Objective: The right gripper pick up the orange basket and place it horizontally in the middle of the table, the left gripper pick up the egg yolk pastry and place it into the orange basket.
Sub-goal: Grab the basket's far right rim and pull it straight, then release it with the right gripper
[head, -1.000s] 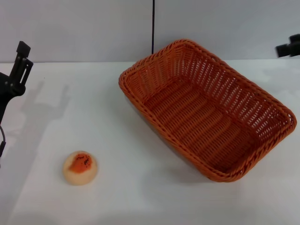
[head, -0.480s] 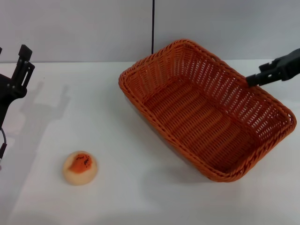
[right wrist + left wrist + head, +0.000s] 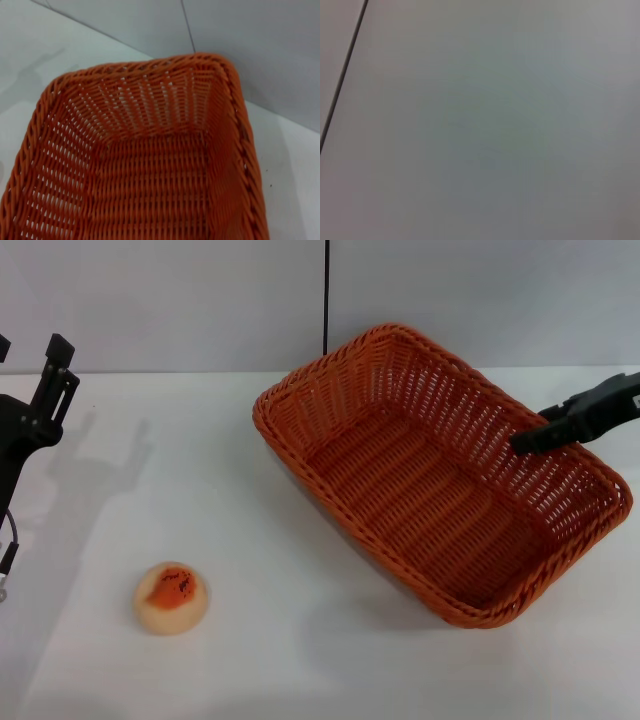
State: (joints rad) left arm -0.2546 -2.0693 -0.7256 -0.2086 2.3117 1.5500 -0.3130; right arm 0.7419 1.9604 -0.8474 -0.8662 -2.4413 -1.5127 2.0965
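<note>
1. The orange basket (image 3: pixel 440 475) lies open side up on the white table (image 3: pixel 300 640). Its long axis runs diagonally, from a far corner toward the back wall to a near corner on the robot's right.
2. The right gripper (image 3: pixel 522 443) reaches in from the robot's right and sits over the basket's right long rim, with its tip just inside that rim, above the weave. Contact with the wicker cannot be made out.
3. Its slim claw is spread.
4. The right wrist view looks down into the basket (image 3: pixel 150 165) along its length, showing the floor and the far end wall.
5. The egg yolk pastry (image 3: pixel 171 596) sits on the table well apart from the basket, to the basket's left and nearer the robot, orange-red patch up.
6. The left gripper (image 3: pixel 40 390) is raised far to the basket's left, with its forked fingers spread and pointing up.
</note>
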